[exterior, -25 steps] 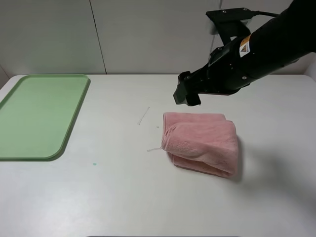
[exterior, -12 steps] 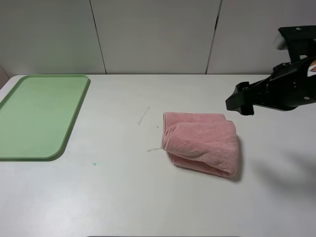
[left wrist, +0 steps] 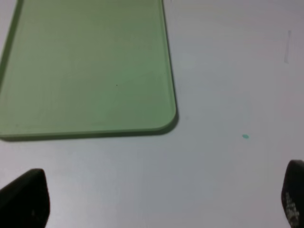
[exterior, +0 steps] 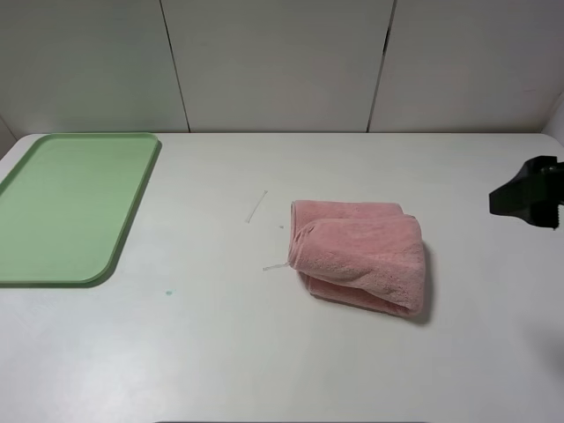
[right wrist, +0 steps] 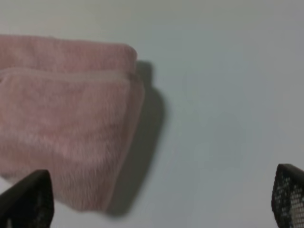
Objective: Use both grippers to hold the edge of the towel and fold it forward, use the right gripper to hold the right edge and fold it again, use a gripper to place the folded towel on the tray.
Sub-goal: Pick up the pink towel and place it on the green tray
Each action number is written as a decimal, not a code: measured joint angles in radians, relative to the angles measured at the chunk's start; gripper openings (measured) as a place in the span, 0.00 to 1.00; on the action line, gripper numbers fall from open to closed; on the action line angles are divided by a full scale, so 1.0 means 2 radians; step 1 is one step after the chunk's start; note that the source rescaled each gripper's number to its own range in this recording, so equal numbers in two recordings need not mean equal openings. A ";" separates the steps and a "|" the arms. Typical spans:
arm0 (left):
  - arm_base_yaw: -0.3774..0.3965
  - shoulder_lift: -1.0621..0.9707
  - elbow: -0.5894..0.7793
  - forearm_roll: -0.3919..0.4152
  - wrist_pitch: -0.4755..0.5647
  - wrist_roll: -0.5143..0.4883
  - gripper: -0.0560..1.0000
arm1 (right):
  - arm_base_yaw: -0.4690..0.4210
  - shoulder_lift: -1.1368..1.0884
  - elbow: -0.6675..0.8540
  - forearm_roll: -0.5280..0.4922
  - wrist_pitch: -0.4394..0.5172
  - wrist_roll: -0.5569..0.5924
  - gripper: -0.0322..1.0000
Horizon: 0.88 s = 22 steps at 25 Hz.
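White table [exterior: 220, 352] bears the pink plush towel [exterior: 361, 256], folded thick; left tool [left wrist: 161, 197] and right tool [right wrist: 157, 197] gape wide.

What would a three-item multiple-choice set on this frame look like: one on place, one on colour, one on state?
1. Where is the towel?
A. on the table, right of the tray
B. on the tray
C. hanging off the table's edge

2. What colour is the tray?
A. pink
B. blue
C. pale green

3. The right hand is:
A. shut on the towel
B. open, holding nothing
C. shut, empty

Answers:
1 A: the folded towel sits on bare table, apart from the tray.
2 C: the tray shows pale green in both the high and the left wrist views.
3 B: in the right wrist view its jaws stand wide apart with nothing between them.
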 joint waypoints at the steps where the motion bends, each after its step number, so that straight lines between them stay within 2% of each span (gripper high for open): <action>1: 0.000 0.000 0.000 0.000 0.000 0.000 0.98 | -0.004 -0.013 0.000 0.000 0.013 0.000 1.00; 4: 0.000 0.000 0.000 0.000 0.000 0.000 0.98 | -0.018 -0.053 0.004 0.001 0.050 0.000 1.00; 14: 0.000 0.000 0.000 0.000 0.000 0.000 0.98 | -0.083 -0.202 0.050 0.013 0.075 -0.004 1.00; 22: 0.000 0.000 0.000 0.000 0.000 0.000 0.98 | -0.086 -0.286 0.045 0.020 0.139 -0.027 1.00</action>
